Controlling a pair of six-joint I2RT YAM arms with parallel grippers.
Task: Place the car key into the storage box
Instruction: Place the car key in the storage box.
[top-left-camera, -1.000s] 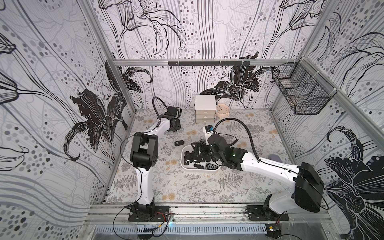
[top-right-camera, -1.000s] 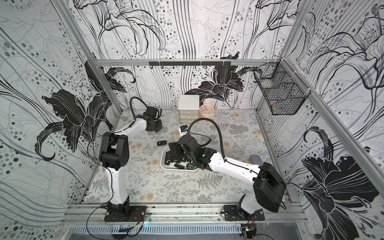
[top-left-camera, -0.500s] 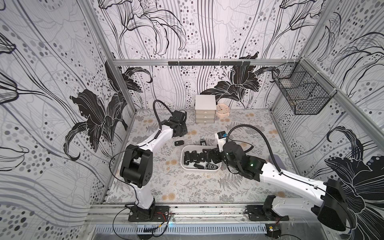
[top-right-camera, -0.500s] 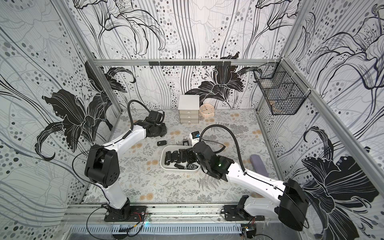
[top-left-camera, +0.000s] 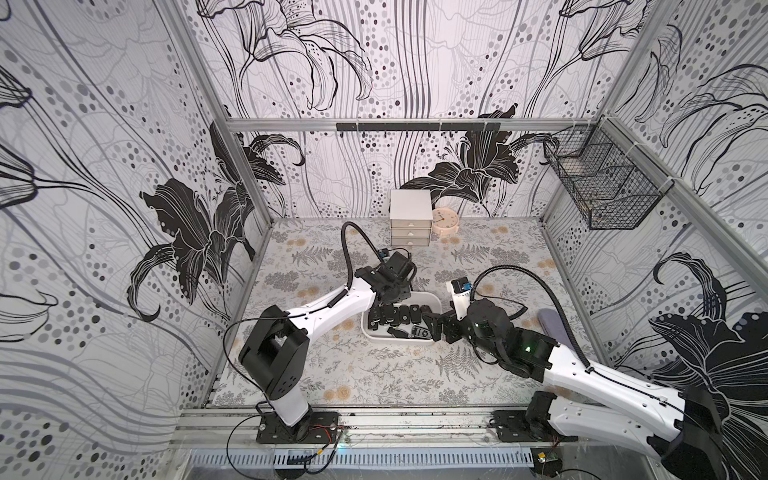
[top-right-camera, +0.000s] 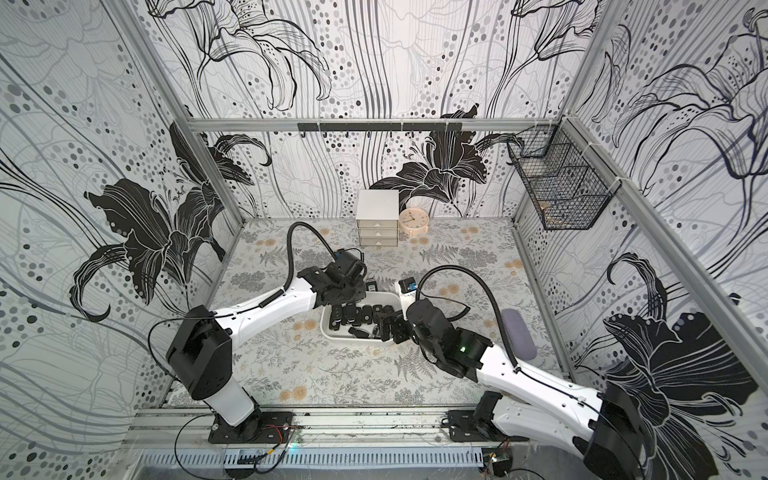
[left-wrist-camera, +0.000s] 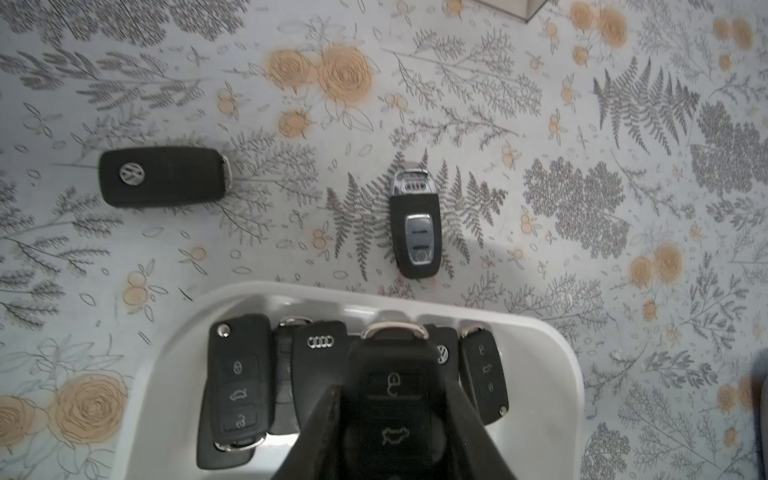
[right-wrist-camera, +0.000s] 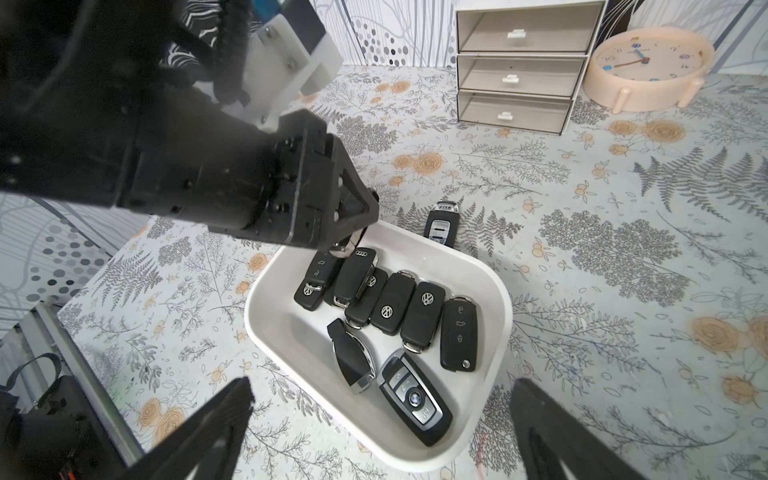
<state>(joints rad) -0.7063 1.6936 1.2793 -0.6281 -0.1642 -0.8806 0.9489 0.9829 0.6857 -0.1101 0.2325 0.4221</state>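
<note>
Step in hand: placing. The left claw (left-wrist-camera: 392, 409) is clamped on a black key (left-wrist-camera: 390, 357), fingers on its two long sides, ring end sticking out past the tips. The key hangs over the box (left-wrist-camera: 557, 361), above the row of fobs (right-wrist-camera: 395, 303) already lying in it. It looks clear of them, though contact is hard to rule out from these angles. So the key is over the box but not yet released.

Next move, my read: lower a little and open the jaws so the key drops flat. The far side is crowded, so it will likely land on top of other fobs. A shift toward the bare floor of the box would be cleaner. Then lift straight out without snagging the ring.

Two more lie on the counter (left-wrist-camera: 582, 124) just beyond the box: a VW fob (left-wrist-camera: 162, 176) and an Audi fob (left-wrist-camera: 415, 232). Those are probably next.

Pose: the left arm reaches from its base across to the far-left side of the box, wrist pitched down. The right arm lies low and stretched toward the near-right side of the box. The right claw (right-wrist-camera: 384, 399) is spread wide and empty, aimed at the box.
</note>
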